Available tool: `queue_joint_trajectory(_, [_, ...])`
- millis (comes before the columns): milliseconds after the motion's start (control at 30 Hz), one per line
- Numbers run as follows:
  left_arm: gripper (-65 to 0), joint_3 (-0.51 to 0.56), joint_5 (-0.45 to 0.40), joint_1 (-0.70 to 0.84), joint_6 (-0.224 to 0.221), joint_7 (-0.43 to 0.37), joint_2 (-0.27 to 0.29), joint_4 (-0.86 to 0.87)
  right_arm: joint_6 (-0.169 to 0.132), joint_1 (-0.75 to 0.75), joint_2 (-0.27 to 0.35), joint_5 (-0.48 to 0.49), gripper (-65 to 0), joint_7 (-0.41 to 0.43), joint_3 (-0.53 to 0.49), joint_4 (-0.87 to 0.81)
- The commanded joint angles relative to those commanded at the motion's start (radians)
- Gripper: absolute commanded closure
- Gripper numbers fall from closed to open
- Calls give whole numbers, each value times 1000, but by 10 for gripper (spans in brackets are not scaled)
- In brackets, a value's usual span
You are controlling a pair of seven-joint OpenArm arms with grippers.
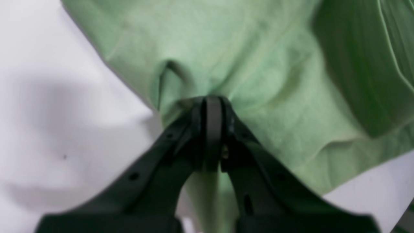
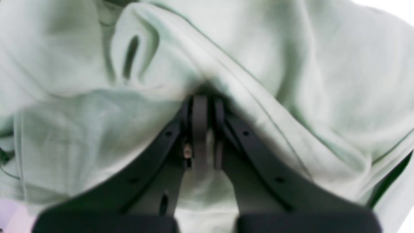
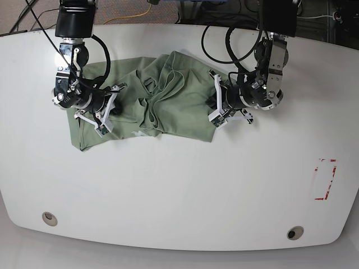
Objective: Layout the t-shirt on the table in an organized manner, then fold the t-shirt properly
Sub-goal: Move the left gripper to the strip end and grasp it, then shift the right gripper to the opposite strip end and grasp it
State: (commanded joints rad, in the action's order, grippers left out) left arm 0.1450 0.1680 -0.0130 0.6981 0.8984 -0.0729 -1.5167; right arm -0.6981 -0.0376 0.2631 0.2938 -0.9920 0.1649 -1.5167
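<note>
- Your left gripper (image 1: 212, 103) pinches the t-shirt (image 3: 168, 101) at its edge.
- Your right gripper (image 2: 205, 100) clamps bunched cloth.
- Shirt lies rumpled on the table (image 3: 185, 190).

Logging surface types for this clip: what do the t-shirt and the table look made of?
The t-shirt looks like soft matte knit cloth, probably cotton: it bunches into limp wrinkles and shows stitched hems. The table looks like hard glossy white laminate or plastic, judging by its smooth sheen; which one is unclear.
</note>
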Motion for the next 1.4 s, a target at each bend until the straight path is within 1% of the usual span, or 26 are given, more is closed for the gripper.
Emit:
queue_joint_trajectory(67, [0,-9,0,14,0,0,-3,6,0,0,0,0,-27,0,0,0])
queue_joint_trajectory(167, [0,-57,0,64,0,0,-29,-11,0,0,0,0,-27,0,0,-2])
queue_joint_trajectory(467, [0,-204,0,183,0,0,-34,-153,0,6,3,-3,-27,0,2,-58])
queue_joint_trajectory(600, [0,-235,0,195,0,2,-34,-195,0,6,3,-3,-27,0,2,-58])
queue_joint_trajectory(800, [0,-281,-2,198,0,9,-34,-273,0,5,3,-3,-27,-5,2,-60])
queue_joint_trajectory(900, [0,-293,0,206,0,52,-34,-315,0,0,6,-2,-27,-26,2,-61])
queue_joint_trajectory(1033, [0,-324,2,201,0,106,-34,-387,0,0,6,-3,-27,-31,3,-97])
queue_joint_trajectory(1200, [0,-333,5,149,0,114,-28,-434,0,0,3,-2,-27,-34,2,-117])
queue_joint_trajectory(1267, [0,-333,5,121,0,114,-14,-434,0,-2,3,0,-27,-34,2,-117])
queue_joint_trajectory(1400, [0,-333,-2,58,0,110,35,-428,0,-5,3,0,-27,-34,2,-117])
